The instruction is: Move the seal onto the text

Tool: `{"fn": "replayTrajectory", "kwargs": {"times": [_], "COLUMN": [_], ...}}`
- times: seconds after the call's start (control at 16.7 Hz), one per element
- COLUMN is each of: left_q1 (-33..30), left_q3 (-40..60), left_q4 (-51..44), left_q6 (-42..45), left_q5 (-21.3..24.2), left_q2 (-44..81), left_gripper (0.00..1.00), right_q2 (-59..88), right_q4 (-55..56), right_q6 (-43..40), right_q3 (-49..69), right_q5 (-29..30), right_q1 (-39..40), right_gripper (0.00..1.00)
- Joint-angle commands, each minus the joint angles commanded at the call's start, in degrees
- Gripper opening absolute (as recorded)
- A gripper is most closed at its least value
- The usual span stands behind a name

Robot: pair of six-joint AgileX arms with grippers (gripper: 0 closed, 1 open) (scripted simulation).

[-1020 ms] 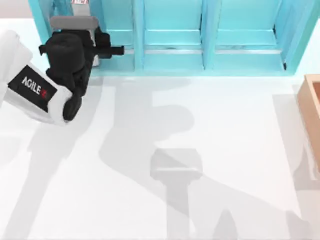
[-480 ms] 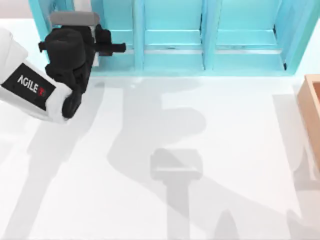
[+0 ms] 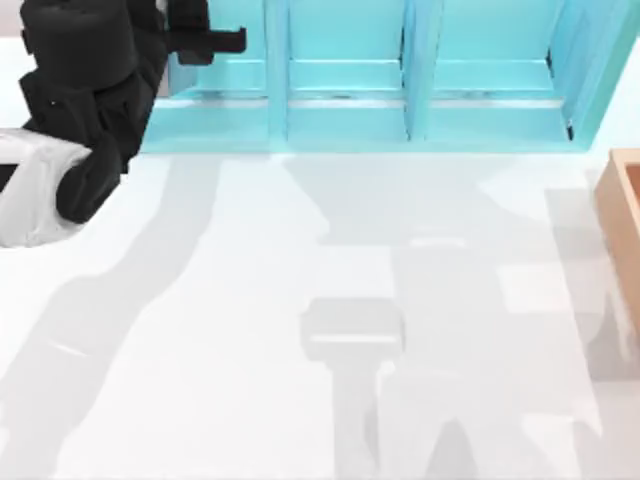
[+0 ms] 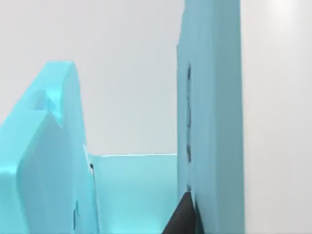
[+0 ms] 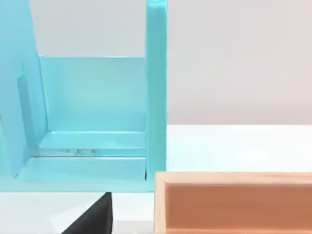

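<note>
top view, risk: my left arm (image 3: 70, 100) is bunched in the far-left corner, hard against the teal shelf unit (image 3: 350, 80); I judge that any reach made from here could clip a divider or the front ledge, because the wrist sits so close to them
top view, pose: the left arm's dark wrist is raised and turned toward the shelf's leftmost bay, with a black part poking right at the shelf front; I cannot tell whether the left gripper is wide or narrow
top view, task things: I cannot find the seal or the text anywhere on the white bench (image 3: 300, 300), so I cannot say where they lie; moving on without a sighting risks a blind grasp
top view, other: a wooden box (image 3: 625, 230) edges in at the right side
left wrist view, risk: shelf walls stand close on both sides, little room to swing; a dark finger tip (image 4: 181, 218) lies against one wall
right wrist view, pose: my right arm looks parked, facing the shelf's end bay over the wooden box; a dark finger tip (image 5: 95, 217) shows, its spread I cannot tell
</note>
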Motion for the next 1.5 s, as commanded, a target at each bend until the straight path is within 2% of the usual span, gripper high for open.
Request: {"fn": "replayTrajectory", "kwargs": {"times": [0.24,0.42,1.02,1.26,1.5], "left_q1": [-2.74,-4.22,-5.40,-10.05,-17.16], "left_q3": [-7.22,-10.88,-11.34,-7.68,-2.64], "left_q4": [-10.36,-15.72,-17.52,-18.20,-20.01], "left_q6": [-0.24,-0.36,-2.06,-12.83,-33.04], "left_q5": [-3.36,-5.19,-6.71,-11.78,-19.86], "left_q2": [-18.01,-26.06,-27.13,-20.84,-11.01], "left_gripper": [0.00,0.00,0.00,0.00,0.00], "right_q2": [0.00,0.00,0.00,0.00,0.00], "right_q4": [0.00,0.00,0.00,0.00,0.00], "right_q6": [0.00,0.00,0.00,0.00,0.00], "right_q3": [0.00,0.00,0.00,0.00,0.00], "right_q5": [0.00,0.00,0.00,0.00,0.00], "right_q1": [0.00,0.00,0.00,0.00,0.00], "right_gripper": [1.00,1.00,1.00,1.00,1.00]}}
